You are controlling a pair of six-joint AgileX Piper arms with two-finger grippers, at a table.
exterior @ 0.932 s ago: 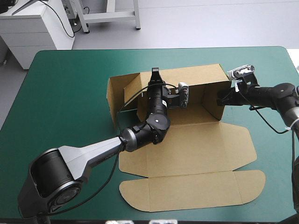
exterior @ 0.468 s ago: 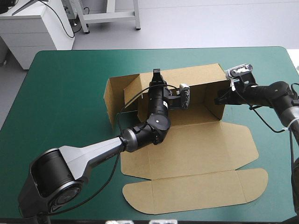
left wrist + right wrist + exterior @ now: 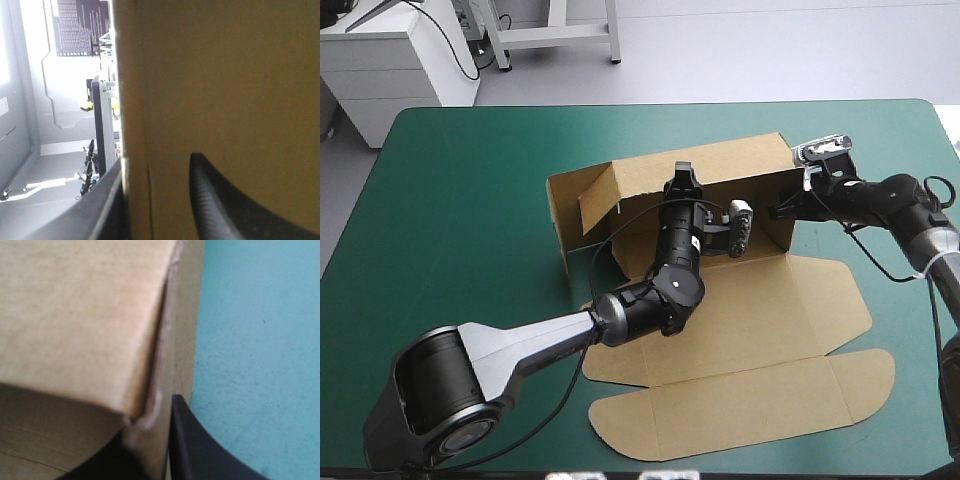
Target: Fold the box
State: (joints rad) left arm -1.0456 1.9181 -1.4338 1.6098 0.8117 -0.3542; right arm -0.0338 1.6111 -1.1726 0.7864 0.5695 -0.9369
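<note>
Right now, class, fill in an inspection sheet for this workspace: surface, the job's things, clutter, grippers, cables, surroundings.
Surface: teal-green cover, lying flat.
Job's things: brown box, far and end walls raised, lid flat toward the near edge.
Clutter: nothing seen.
Grippers: left gripper closing on the box's far wall; right gripper shut on its right end.
Cables: thin black ones along both arms.
Surroundings: white cabinet beyond the table's far left corner.

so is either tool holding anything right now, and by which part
Only the right one holds the box: the left tool is still closing on the far wall's top edge, the right tool pinches the right end wall.
</note>
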